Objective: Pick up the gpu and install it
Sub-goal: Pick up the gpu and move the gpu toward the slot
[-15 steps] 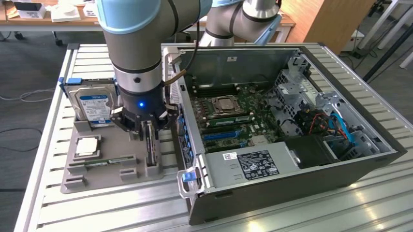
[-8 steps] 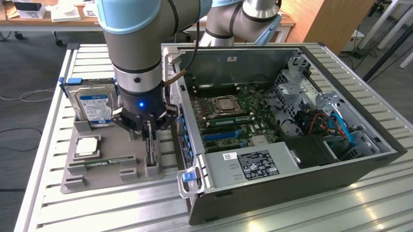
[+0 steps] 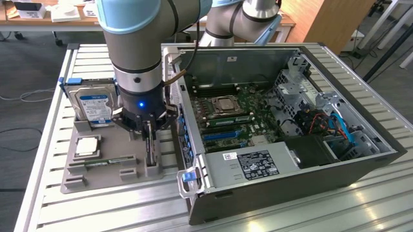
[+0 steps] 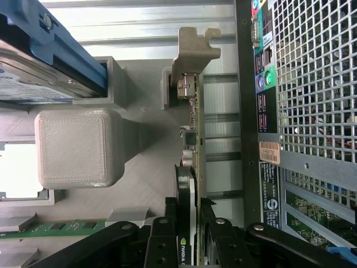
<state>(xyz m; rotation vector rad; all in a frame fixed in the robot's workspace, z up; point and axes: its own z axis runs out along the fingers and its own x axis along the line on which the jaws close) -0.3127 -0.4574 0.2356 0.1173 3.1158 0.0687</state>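
While the pincer is clenched on the gpu, which stands on edge in its grey holder just beside the open computer case, we should draw it straight out (no twisting) so it doesn't bind.

The holder tray lies by the desk's edge at the exterior view's left, with the computer case just beside it. In the tray, the hard drive stands at the far end. The gpu stands on edge nearest the case, clasped by the hand.
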